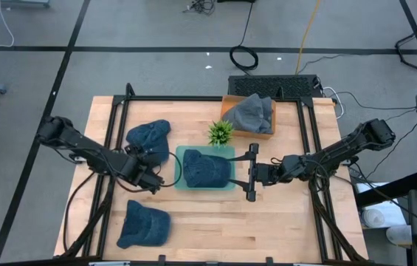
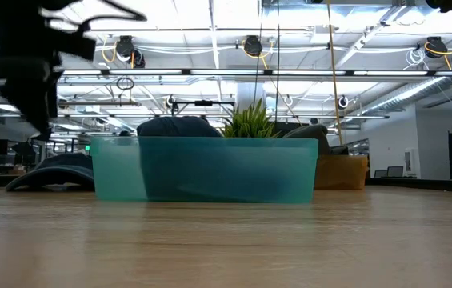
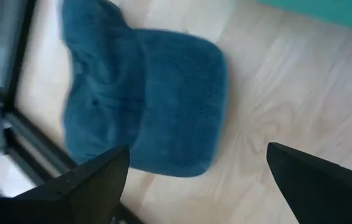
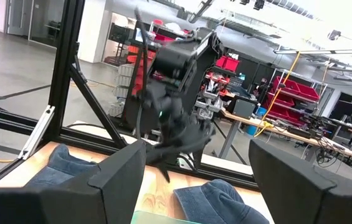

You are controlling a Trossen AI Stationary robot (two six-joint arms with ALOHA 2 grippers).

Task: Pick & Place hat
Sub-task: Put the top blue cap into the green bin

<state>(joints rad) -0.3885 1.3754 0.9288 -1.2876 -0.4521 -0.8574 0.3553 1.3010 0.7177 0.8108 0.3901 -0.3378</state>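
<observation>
Three blue hats lie on the wooden table. One (image 1: 207, 168) sits in the teal tray (image 1: 179, 185) at the middle. One (image 1: 144, 224) is near the front left. One (image 1: 149, 139) lies flat at the far left. My left gripper (image 1: 146, 171) hovers open just beside this far-left hat (image 3: 144, 93), tilted steeply down. The hat lies ahead of its fingers (image 3: 197, 155), apart from them. My right gripper (image 1: 251, 172) hangs open and level above the tray's right edge, with nothing between its fingers (image 4: 194, 155).
A small green plant (image 1: 221, 132) stands behind the tray. A brown box (image 1: 269, 134) at the back holds a grey hat (image 1: 251, 112). Black frame rails (image 1: 112, 148) run along the table's left and right sides. Bare wood lies in front of the tray.
</observation>
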